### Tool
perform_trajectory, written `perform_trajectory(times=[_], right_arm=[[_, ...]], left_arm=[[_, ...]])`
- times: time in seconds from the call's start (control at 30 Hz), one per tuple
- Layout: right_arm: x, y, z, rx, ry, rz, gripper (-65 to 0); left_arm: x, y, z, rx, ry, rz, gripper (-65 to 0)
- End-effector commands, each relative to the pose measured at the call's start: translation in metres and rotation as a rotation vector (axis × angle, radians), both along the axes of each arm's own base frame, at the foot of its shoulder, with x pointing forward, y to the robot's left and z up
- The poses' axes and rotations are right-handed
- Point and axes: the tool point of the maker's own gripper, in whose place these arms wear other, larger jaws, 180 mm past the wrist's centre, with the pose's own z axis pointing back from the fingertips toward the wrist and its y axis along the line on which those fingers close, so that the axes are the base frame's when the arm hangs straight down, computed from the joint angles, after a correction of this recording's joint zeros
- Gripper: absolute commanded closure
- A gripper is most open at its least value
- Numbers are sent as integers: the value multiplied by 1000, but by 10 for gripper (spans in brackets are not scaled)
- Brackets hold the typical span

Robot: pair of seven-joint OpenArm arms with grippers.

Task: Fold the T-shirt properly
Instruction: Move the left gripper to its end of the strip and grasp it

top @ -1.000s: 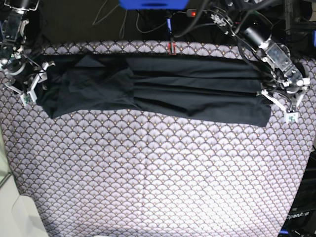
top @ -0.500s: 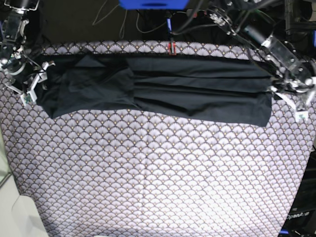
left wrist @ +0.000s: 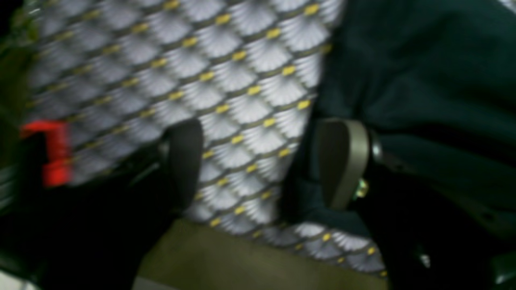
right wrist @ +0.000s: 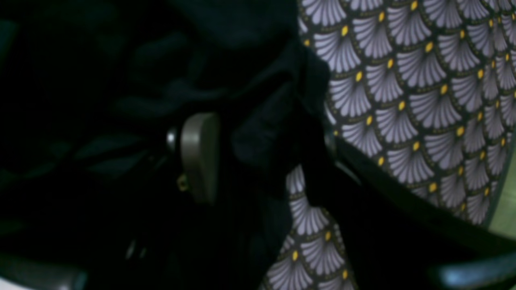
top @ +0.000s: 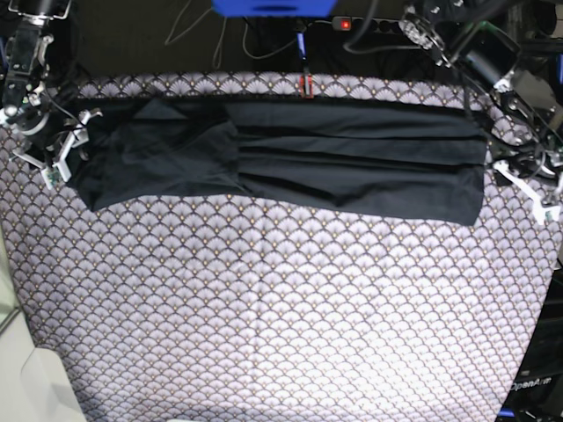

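- One T-shirt [top: 281, 154], black, lying in a long band
- One scallop-patterned cloth [top: 281, 308] beneath it
- Two grippers: left gripper [top: 528, 180], right gripper [top: 53, 149]
- One small red item [top: 307, 85] at the cloth's far edge

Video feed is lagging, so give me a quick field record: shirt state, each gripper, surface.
shirt: T-shirt lies as a long folded band across the far part of the cloth
left gripper: open, over bare cloth just off the shirt's end
right gripper: jaws apart, above the shirt's other end
surface: scallop-patterned cloth
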Motion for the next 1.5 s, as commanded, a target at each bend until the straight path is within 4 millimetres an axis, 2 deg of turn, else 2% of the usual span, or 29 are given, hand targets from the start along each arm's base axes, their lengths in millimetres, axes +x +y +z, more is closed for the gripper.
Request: perform_trajectory(times=[0.0,0.23,0.73,0.93,1.1,1.23,1.47], right_arm=[[7,-4,10,-12,-34,4,-333],[7,-4,10,-12,-34,4,-333],[13,-4,14,-12,-48,4,-333],[14,-4,14,-12,-50,4,-333],[14,-4,14,-12,-50,4,-333],[14,-4,14,-11,-51,4,-333],[20,-4,18,-11,-66,4,-333]], left_arm=[[6,2,4,-1,-15,-1,-437],[15,-12,-13,-96,-2,-9,-437],[21,-15,-13,-108,-10,-10,-437],[16,-24,-35,-169,40,-16,-437],[15,-12,-29,-148,33,-8,-437],[15,-10,-29,-143,32,-7,-437],[17,-23,-36,-168,39,-21,-436]])
